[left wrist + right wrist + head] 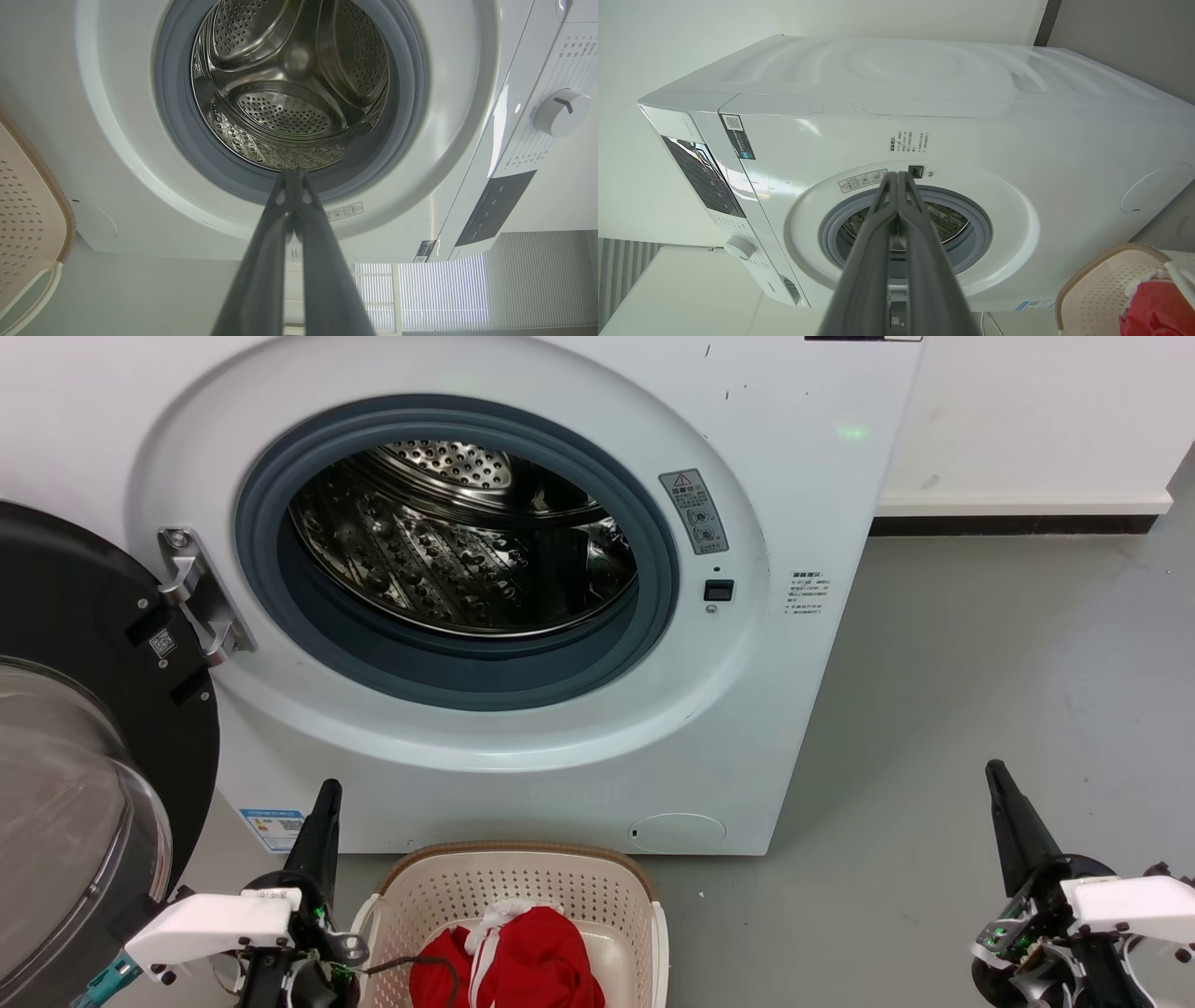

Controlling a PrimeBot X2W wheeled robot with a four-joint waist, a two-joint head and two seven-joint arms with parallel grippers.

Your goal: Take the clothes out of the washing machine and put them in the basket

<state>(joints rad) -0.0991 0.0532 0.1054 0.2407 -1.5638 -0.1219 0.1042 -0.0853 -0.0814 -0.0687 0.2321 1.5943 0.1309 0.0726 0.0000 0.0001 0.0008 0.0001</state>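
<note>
Head view: clothes (527, 957) lie in basket (644, 896); washing machine (803, 467) drum (448, 569) looks bare. Left wrist: my left pincer (293, 175) pressed together, holding nothing. Right wrist: my right pincer (899, 177) likewise. Risk: a garment hidden low behind the drum's front lip gets missed

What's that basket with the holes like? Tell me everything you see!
The cream-white plastic laundry basket stands upright on the grey floor, just in front of the big white washing machine. It has rounded corners, a brown rim, walls full of little holes and a white side handle. Bright red clothes with white trim lie bunched inside it.
</note>
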